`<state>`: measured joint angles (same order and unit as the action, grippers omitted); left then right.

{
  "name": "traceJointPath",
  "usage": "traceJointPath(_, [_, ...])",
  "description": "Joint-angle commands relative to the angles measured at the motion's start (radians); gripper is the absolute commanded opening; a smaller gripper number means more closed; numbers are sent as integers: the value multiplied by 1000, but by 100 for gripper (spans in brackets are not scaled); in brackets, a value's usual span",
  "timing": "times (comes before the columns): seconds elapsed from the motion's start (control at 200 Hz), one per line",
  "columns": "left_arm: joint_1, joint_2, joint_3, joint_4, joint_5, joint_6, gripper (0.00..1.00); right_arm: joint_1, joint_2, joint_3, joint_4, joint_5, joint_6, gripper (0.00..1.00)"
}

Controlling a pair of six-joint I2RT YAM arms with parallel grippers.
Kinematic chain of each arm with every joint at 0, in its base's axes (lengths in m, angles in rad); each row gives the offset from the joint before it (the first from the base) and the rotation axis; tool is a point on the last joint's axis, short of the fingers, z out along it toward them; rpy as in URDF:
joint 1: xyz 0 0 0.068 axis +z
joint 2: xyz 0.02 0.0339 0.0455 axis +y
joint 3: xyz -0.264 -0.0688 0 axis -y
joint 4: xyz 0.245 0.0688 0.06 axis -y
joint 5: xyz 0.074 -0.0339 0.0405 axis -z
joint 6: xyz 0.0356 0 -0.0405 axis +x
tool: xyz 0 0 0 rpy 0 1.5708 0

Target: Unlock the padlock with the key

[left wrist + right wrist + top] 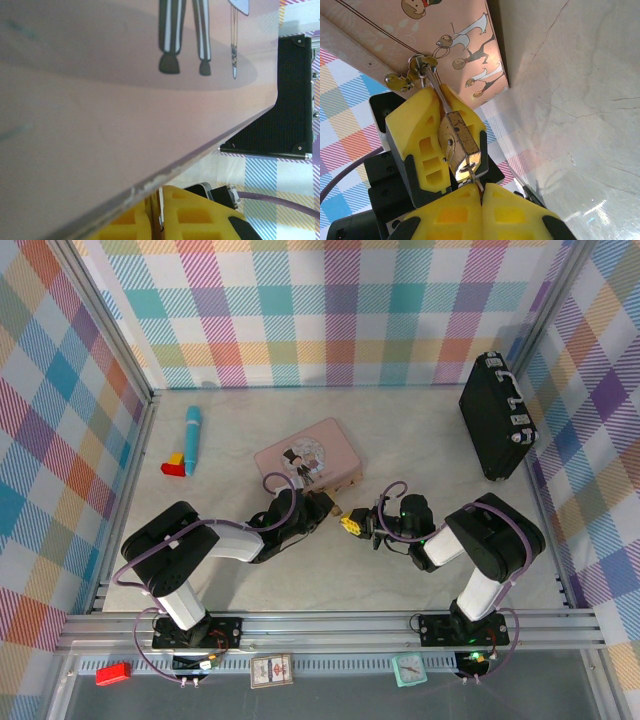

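Note:
The small brass padlock hangs by its thin shackle from the brass hasp on the pink tin. My left gripper is shut on the padlock, its yellow fingers pressing the lock's two sides. In the left wrist view the left gripper sits under the tin's lid with the padlock pinched between its pads. My right gripper is shut on the slim key, and the key's blade sits in the keyhole at the lock's bottom face. From above, the right gripper meets the left one just in front of the tin.
A black case stands at the back right, also visible as the case in the left wrist view. A blue tube and a red-and-yellow block lie at the back left. Metal frame rails and plaid walls enclose the table.

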<state>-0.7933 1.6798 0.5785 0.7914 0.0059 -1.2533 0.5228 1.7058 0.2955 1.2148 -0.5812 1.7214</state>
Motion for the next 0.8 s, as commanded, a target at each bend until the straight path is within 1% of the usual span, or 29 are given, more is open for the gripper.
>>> traceJointPath(0.0, [-47, -18, 10, 94, 118, -107, 0, -8, 9, 7, 38, 12, 8, 0])
traceJointPath(0.145, [-83, -15, 33, 56, 101, -89, 0, -12, 9, 13, 41, 12, 10, 0])
traceJointPath(0.28, [-113, 14, 47, 93, 100, -102, 0, -30, 6, 19, 50, 12, 17, 0])
traceJointPath(0.375, [-125, 14, 59, 74, 99, -99, 0, -43, -3, 23, 38, 5, 14, 0])
traceJointPath(0.56, [-135, -7, 64, 28, 86, -79, 0, -55, -43, 21, -25, 1, -14, 0])
traceJointPath(0.705, [-135, -18, 81, -29, 76, -67, 0, -57, -83, 22, -111, 4, -57, 0])
traceJointPath(0.795, [-130, -15, 77, -27, 68, -67, 0, -57, -115, 21, -174, 9, -90, 0])
